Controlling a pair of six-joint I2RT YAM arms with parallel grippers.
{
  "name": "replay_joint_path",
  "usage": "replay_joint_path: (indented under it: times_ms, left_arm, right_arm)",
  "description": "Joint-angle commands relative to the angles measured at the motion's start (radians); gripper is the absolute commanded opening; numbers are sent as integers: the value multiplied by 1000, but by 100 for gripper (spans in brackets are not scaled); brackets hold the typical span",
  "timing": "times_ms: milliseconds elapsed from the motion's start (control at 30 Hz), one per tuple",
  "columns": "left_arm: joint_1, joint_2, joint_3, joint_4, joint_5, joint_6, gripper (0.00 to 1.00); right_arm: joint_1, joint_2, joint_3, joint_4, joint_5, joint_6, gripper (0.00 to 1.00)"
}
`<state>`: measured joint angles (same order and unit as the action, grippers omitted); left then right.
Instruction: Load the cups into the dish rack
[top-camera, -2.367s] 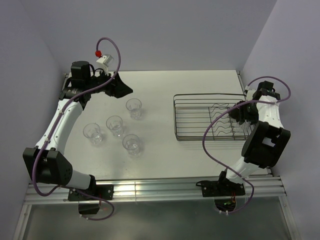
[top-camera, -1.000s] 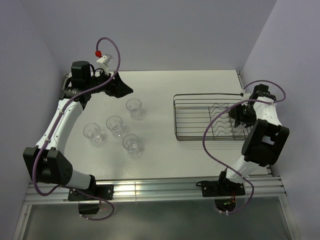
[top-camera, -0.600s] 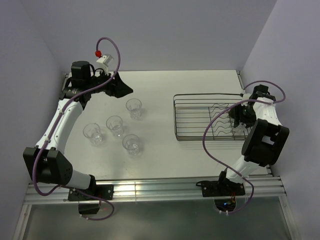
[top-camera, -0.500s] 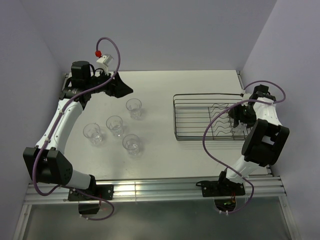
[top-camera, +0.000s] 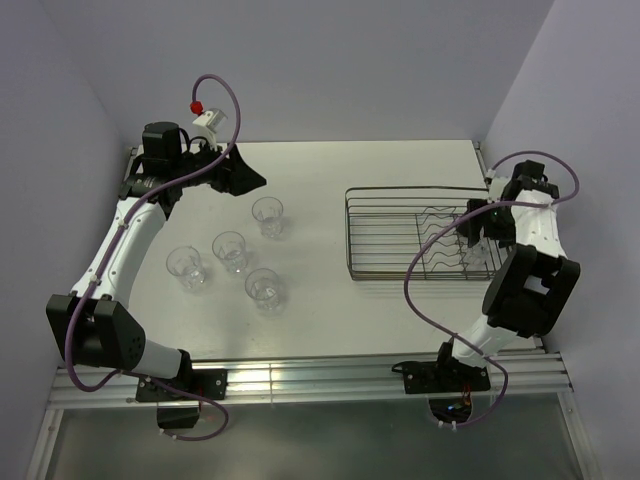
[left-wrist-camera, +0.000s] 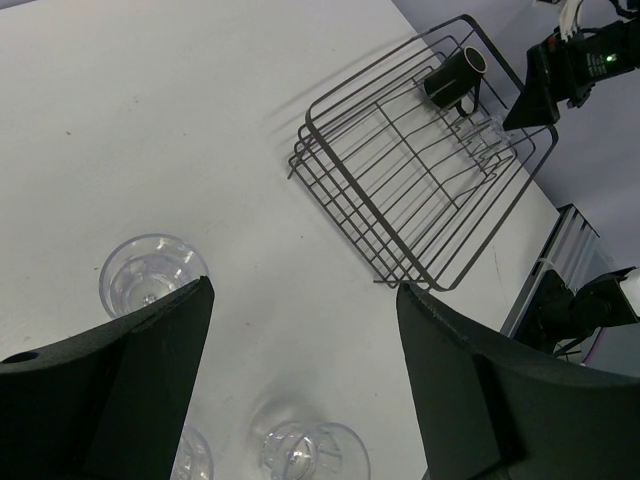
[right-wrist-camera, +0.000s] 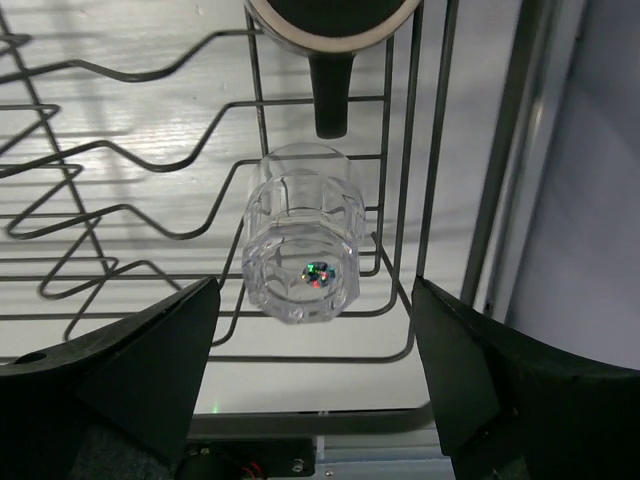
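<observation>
One tumbler (right-wrist-camera: 303, 225) in dish rack (right-wrist-camera: 432, 150) | right pincer (right-wrist-camera: 312, 345) spread directly above

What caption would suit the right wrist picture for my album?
Open fingers on either side of a clear tumbler lying in the dish rack, base toward the camera, beside the dark mug.

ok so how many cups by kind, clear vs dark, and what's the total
clear tumblers: 5 (4 on the table, 1 in the dish rack)
dark mug: 1 (in the dish rack)
total: 6 cups
</observation>
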<state>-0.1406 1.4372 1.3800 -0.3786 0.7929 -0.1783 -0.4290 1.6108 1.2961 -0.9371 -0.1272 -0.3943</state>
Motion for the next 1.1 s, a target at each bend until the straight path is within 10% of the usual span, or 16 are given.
replay_joint_path:
  times_ms: [0,533,1067]
  left_arm:
    - [4,-31,-2,40,16,-6,81]
    - [10,-80,-18,-28,-44,51,81]
    - [16,15,-12,-256,-296,206,80]
  right_arm:
    - [3,-75,87,-42,-32,-3,84]
    - [146,-120,354,-138,-187,96,79]
    - [562,-222,143,201,-246,261,79]
